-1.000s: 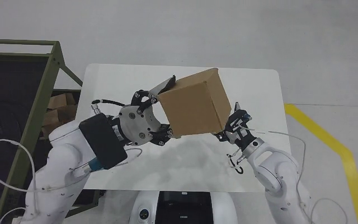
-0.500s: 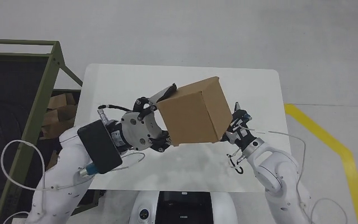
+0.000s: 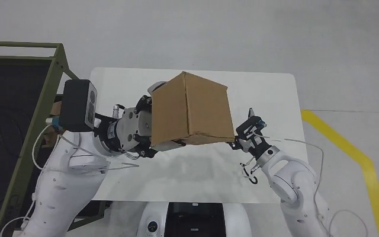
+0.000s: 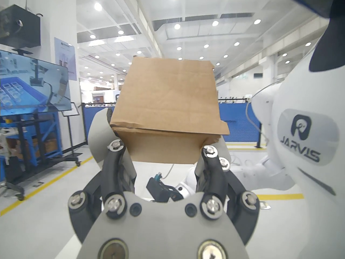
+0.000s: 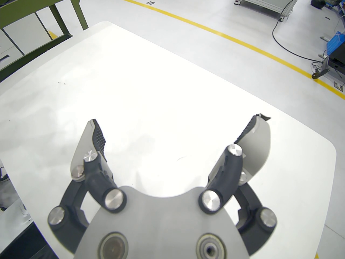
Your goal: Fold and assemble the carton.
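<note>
We hold the brown cardboard carton (image 3: 189,109) above the white tabletop (image 3: 269,89). Our left hand (image 4: 161,149) grips it by two opposite sides near a loose flap, while our right hand (image 5: 176,125) sits spread and empty just beside its near corner. To do this well, we should keep the grip firm and turn the loose flap toward the right hand. Since a second ago the left wrist has rolled the carton over; the right hand has stayed put.
</note>
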Robot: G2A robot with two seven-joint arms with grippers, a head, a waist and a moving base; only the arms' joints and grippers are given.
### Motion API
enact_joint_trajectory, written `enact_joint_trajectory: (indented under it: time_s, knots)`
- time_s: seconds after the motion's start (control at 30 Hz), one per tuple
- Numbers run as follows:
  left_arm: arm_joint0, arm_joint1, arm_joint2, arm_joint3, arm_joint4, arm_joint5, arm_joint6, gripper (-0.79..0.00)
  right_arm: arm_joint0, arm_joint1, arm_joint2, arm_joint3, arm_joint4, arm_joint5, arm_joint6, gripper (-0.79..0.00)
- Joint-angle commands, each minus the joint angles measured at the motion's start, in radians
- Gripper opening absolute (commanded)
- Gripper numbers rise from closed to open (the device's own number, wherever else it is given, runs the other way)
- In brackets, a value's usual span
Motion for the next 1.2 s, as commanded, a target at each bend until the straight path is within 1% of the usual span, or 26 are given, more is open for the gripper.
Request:
enact_joint_trajectory:
  time_s: [0.0,0.27,0.47,0.7,0.9,1.0,1.17]
  knots:
    - [-0.018,0.006,0.004,0.008,-0.123,-0.004,-0.079,-0.785,0.0,0.0,0.0,0.0,0.0,0.0,0.0,0.0]
    - [-0.079,0.028,0.04,0.035,-0.464,-0.037,-0.33,-0.785,0.0,0.0,0.0,0.0,0.0,0.0,0.0,0.0]
    - [-0.112,0.039,0.049,0.059,-0.631,-0.059,-0.441,-0.785,0.0,0.0,0.0,0.0,0.0,0.0,0.0,0.0]
    - [-0.127,0.044,0.055,0.066,-0.745,-0.072,-0.515,-0.785,0.0,0.0,0.0,0.0,0.0,0.0,0.0,0.0]
    - [-0.132,0.046,0.055,0.066,-0.804,-0.076,-0.561,-0.785,0.0,0.0,0.0,0.0,0.0,0.0,0.0,0.0]
    - [-0.134,0.046,0.051,0.071,-0.816,-0.075,-0.573,-0.785,0.0,0.0,0.0,0.0,0.0,0.0,0.0,0.0]
    - [-0.132,0.044,0.024,0.079,-0.772,-0.067,-0.571,-0.785,0.0,0.0,0.0,0.0,0.0,0.0,0.0,0.0]
